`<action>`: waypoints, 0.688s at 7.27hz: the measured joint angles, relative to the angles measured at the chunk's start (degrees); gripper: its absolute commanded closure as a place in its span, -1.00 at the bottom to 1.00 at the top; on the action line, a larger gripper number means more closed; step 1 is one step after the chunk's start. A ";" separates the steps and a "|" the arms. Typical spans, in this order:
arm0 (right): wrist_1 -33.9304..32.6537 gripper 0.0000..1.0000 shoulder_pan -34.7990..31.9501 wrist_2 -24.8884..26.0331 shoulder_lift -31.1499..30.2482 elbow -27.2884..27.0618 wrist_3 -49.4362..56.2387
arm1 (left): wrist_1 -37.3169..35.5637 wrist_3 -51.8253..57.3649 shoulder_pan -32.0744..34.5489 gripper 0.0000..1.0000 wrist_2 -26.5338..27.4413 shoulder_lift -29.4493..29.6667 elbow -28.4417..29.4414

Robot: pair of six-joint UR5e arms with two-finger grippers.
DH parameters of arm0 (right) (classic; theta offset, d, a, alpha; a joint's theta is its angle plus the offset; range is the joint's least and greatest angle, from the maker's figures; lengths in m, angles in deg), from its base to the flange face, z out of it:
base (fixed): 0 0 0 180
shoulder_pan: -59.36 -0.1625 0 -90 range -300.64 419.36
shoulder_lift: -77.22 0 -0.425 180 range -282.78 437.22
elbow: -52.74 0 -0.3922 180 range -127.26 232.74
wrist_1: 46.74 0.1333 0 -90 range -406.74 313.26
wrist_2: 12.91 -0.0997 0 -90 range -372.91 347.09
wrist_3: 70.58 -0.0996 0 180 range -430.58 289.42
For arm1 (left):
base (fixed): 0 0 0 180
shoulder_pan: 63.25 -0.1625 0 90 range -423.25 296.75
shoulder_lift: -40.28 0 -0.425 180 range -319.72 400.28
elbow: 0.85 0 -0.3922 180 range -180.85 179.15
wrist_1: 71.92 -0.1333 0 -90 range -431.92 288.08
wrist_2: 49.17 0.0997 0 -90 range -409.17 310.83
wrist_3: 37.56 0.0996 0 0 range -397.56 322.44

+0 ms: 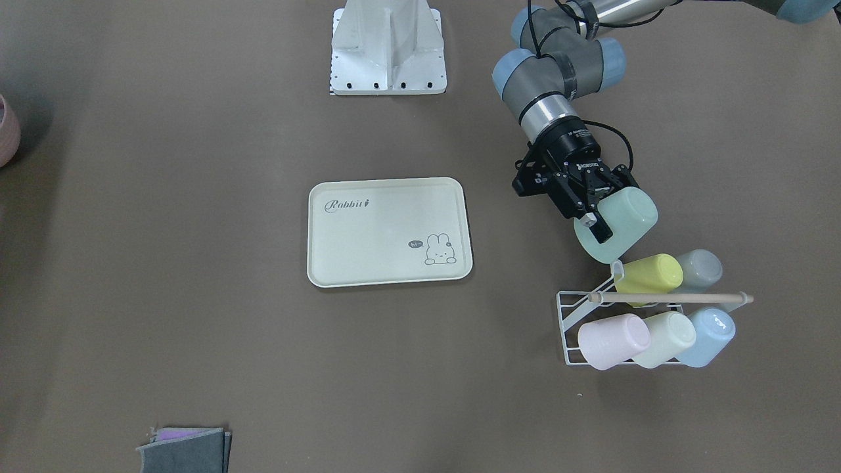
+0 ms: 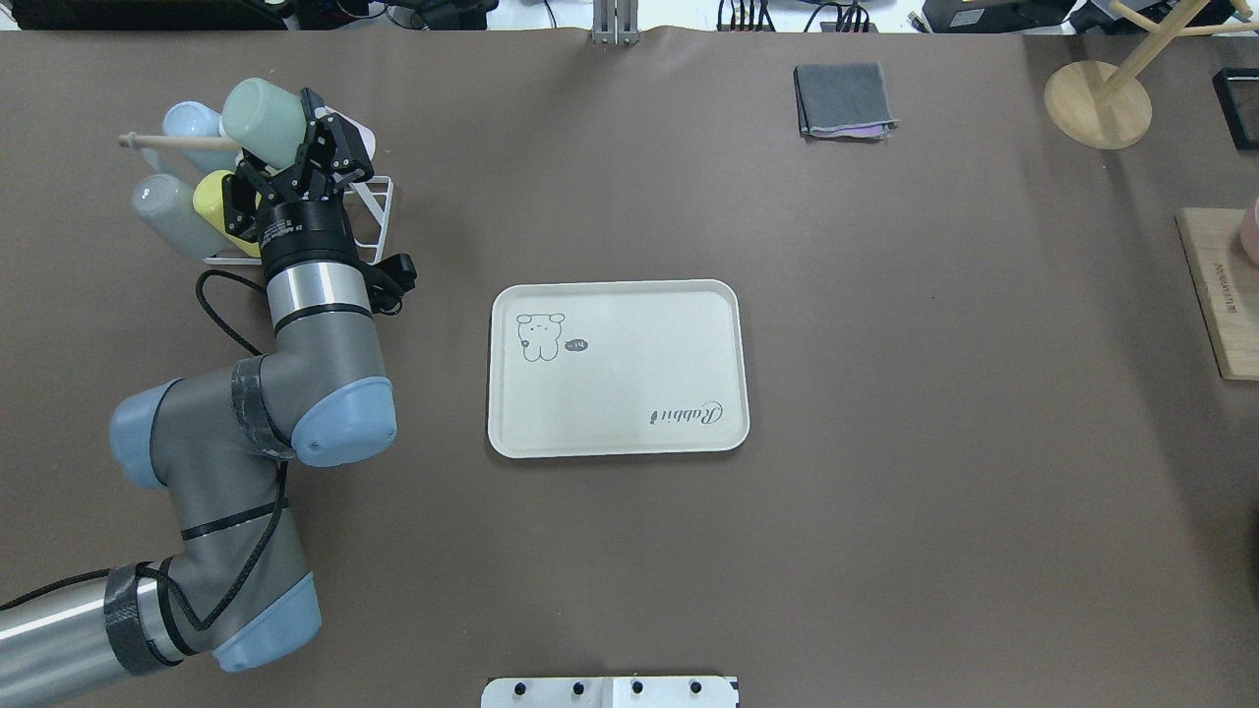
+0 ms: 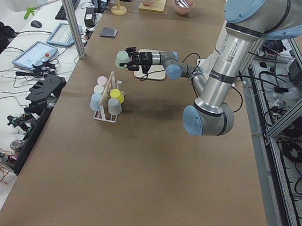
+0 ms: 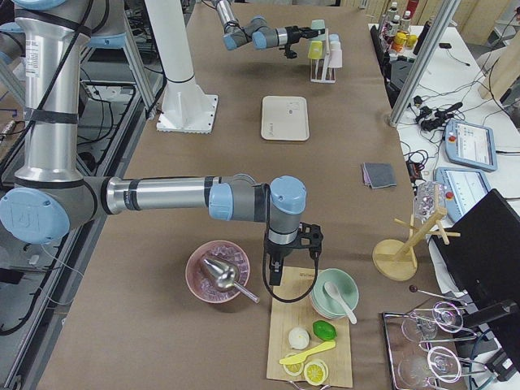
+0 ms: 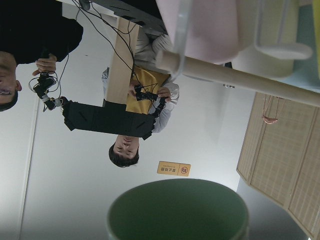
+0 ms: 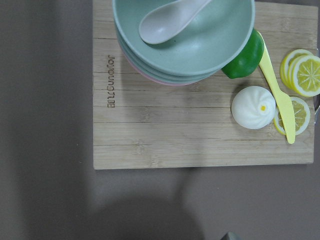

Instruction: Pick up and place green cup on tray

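Note:
My left gripper (image 1: 601,220) is shut on the mint-green cup (image 1: 624,220) and holds it tilted in the air, just above and beside the cup rack (image 1: 570,322). In the overhead view the green cup (image 2: 262,122) sticks out past the left gripper (image 2: 300,143) over the rack. Its dark rim fills the bottom of the left wrist view (image 5: 177,210). The cream tray (image 1: 387,230) with the "Rabbit" script lies flat and bare at the table's middle (image 2: 615,369), well apart from the cup. My right gripper (image 4: 275,262) hangs over a wooden board (image 6: 200,130); it is open.
The white wire rack holds a yellow-green cup (image 1: 647,274), a grey cup (image 1: 700,269), a pink cup (image 1: 611,341), a cream cup (image 1: 667,338) and a blue cup (image 1: 709,335) under a wooden rod (image 1: 670,298). A folded grey cloth (image 2: 844,98) lies far from the robot.

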 measured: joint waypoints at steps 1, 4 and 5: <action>0.03 -1.00 0.00 0.06 0.07 0.41 -0.18 | 6.82 -0.09 0.01 0.76 -4.73 0.88 0.09; 0.04 -1.00 0.00 0.00 0.18 1.07 -0.31 | 25.84 -4.05 0.11 0.90 -18.94 4.80 2.90; 0.00 -1.00 0.00 -0.19 0.24 1.14 -0.35 | 30.90 -10.58 0.12 0.90 -23.39 5.93 4.92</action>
